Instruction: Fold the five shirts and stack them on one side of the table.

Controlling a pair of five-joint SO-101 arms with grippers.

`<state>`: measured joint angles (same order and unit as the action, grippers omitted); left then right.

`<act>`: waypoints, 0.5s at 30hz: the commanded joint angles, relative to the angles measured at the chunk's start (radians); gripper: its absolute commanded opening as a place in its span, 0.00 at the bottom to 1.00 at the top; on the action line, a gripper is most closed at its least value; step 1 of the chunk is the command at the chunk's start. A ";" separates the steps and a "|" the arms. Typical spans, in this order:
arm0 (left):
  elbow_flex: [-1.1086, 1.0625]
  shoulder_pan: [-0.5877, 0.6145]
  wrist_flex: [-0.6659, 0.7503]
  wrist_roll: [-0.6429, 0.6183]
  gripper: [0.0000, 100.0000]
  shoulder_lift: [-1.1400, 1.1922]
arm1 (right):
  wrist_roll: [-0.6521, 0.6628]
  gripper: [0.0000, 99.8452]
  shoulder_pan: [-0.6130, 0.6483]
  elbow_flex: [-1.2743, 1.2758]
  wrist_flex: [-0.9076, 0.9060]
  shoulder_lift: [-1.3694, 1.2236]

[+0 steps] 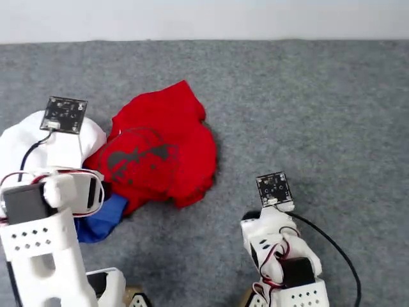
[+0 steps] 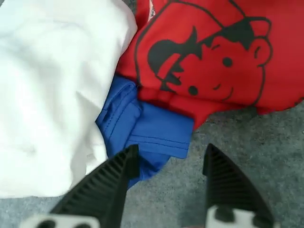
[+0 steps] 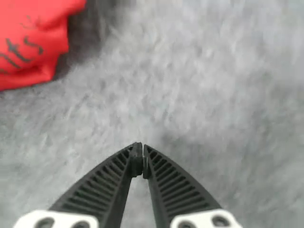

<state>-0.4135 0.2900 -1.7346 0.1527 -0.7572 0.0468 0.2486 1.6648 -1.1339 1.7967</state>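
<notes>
- Red shirt (image 1: 163, 150) lies crumpled near the left arm, overlapping blue shirt (image 1: 105, 217), touching white shirt (image 1: 67, 150).
- Left gripper (image 2: 171, 149) hangs above the blue shirt, jaws apart.
- Right gripper (image 3: 141, 152), jaws together, over grey table (image 1: 307, 109).

The white plastic left arm (image 1: 38, 249) rises at the lower left of the high view, its wrist stretched forward and carrying a small dark circuit board (image 1: 64, 115). The black ribbed left gripper (image 2: 172, 156) points downward with its jaws spread wide apart. The white plastic right arm (image 1: 281, 262) sits folded low and compact, with red, black and white wires (image 1: 271, 256) looped along its side. The black ribbed right gripper (image 3: 142, 156) points downward, its fingertips pressed together.
</notes>
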 commanded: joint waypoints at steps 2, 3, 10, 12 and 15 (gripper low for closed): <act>0.038 0.103 0.026 -0.011 0.22 -0.031 | 0.061 0.01 -0.053 -0.117 0.068 0.001; 0.047 0.129 0.026 -0.011 0.22 -0.032 | 0.061 0.01 -0.050 -0.146 0.067 -0.001; 0.048 0.242 0.026 -0.011 0.22 -0.038 | 0.057 0.01 0.016 -0.399 0.074 -0.303; 0.048 0.247 0.021 -0.011 0.22 -0.038 | 0.060 0.01 0.033 -0.505 0.074 -0.476; 0.048 0.247 0.020 -0.014 0.22 -0.038 | 0.061 0.01 0.044 -0.694 0.071 -0.756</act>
<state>-0.4058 0.5324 -1.7254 0.1496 -0.7695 0.0990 0.2777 1.1799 -1.0802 1.3103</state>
